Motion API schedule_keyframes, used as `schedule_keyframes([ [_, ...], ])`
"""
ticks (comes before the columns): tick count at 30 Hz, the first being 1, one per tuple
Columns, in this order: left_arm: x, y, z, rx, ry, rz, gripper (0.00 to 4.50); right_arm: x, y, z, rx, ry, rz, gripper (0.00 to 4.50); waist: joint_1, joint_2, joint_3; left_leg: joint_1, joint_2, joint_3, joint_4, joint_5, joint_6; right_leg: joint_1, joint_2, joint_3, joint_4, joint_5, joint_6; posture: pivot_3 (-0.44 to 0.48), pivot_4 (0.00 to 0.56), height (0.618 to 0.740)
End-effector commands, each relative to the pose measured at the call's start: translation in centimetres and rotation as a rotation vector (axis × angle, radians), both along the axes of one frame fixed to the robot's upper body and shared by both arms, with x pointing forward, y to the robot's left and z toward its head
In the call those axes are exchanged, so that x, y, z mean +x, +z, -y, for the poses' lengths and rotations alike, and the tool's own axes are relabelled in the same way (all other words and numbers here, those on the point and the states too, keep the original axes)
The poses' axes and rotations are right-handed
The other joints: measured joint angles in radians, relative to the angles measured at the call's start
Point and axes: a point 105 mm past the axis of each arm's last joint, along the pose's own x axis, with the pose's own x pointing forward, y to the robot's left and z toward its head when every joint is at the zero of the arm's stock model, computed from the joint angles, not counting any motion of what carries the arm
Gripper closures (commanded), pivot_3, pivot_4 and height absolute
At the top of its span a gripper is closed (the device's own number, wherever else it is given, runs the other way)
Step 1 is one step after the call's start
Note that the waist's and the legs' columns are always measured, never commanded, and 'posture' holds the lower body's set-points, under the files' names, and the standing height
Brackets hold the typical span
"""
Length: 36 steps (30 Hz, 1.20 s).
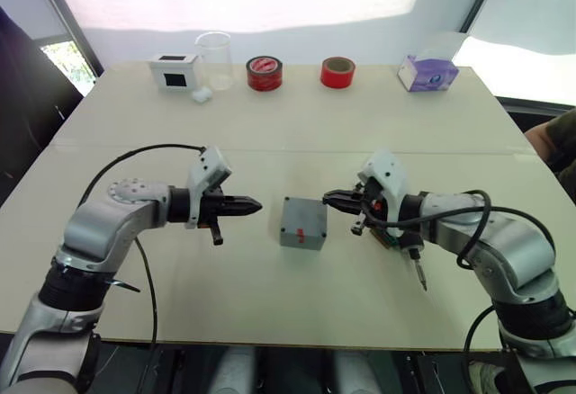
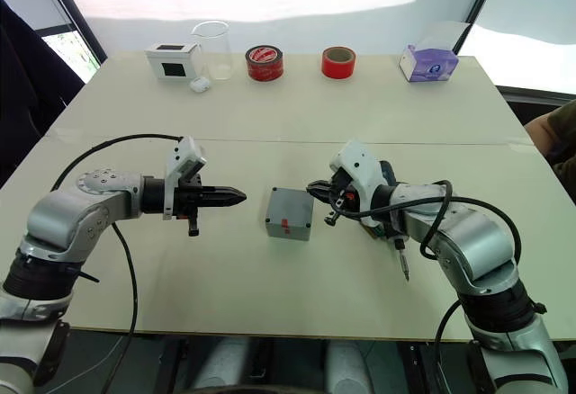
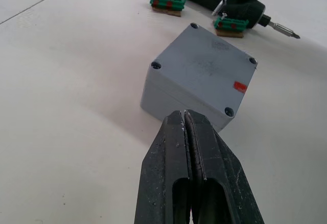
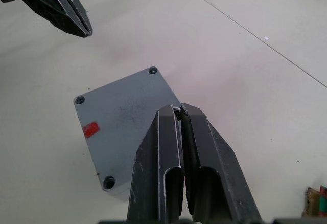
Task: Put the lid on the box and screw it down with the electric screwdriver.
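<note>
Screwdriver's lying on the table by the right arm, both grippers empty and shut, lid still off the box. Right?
Wrong on the lid: the left wrist view shows it already on the box, with no screws in its corners. The rest holds except for the right gripper: the electric screwdriver lies by the right arm, and the left gripper is shut and empty, but the right gripper is shut on a small screw.

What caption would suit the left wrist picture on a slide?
Shut left gripper points at the closed grey box; the electric screwdriver and two green connector strips lie beyond.
</note>
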Motion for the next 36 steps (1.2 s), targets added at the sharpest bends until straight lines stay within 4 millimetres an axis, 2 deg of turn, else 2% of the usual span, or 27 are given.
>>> schedule_keyframes([
  [1,-0.3,1.3,0.2,-0.016,-0.008,0.047,4.50,0.5,0.2,-0.2,-0.006,0.005,0.047,4.42,0.000,0.000,0.000,0.000,0.000,0.000,0.000,0.000,0.000,0.000,0.000,0.000,0.000,0.000,0.000,0.000,0.150,0.740],
  [36,-0.3,1.2,0.4,-0.001,-0.007,0.058,4.50,1.5,-1.4,0.5,-0.040,-0.040,0.027,4.42,0.001,0.000,0.000,0.000,0.000,0.000,0.000,0.000,0.000,0.000,0.000,0.000,0.000,0.000,0.000,0.000,0.150,0.740],
])
